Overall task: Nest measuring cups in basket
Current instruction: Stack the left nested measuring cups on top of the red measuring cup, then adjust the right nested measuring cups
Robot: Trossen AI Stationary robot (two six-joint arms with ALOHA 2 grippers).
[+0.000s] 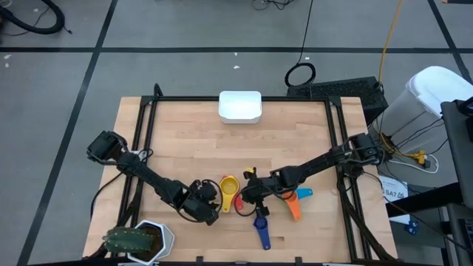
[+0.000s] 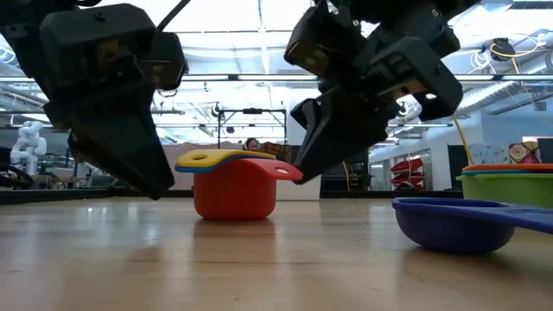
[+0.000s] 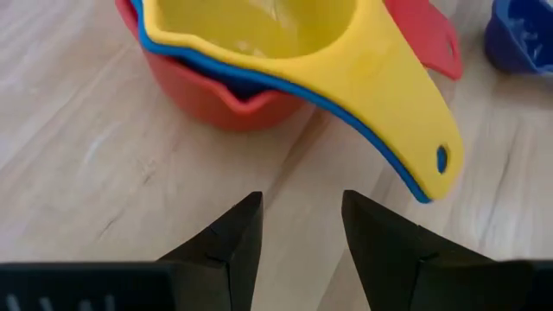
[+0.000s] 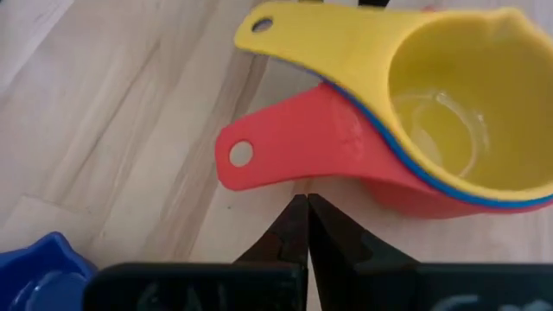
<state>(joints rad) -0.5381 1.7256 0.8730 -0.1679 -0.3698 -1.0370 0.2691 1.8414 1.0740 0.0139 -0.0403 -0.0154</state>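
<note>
Wooden tabletop is filling the high view, and we are seeing the basket (image 1: 240, 106) sitting with nothing in it at the far edge, well apart from the measuring cups (image 1: 229, 191) clustered near the front; the yellow one is nesting in the red, while the dark blue cup (image 1: 261, 229) is lying loose beside them and the orange cup (image 1: 293, 205) and a lighter blue one are nested in a green one, so we are judging the nesting partly done and the move to the basket not begun. Looking level across the table, the red cup (image 2: 234, 193) is standing upright, stack handles spreading sideways, between both arms. Past the left gripper (image 3: 300, 226), its fingers apart, the yellow handle (image 3: 406, 112) is pointing toward it. Past the right gripper (image 4: 307, 226), fingers pressed together on nothing, the red handle (image 4: 276, 151) is running toward it, away from the basket.
</note>
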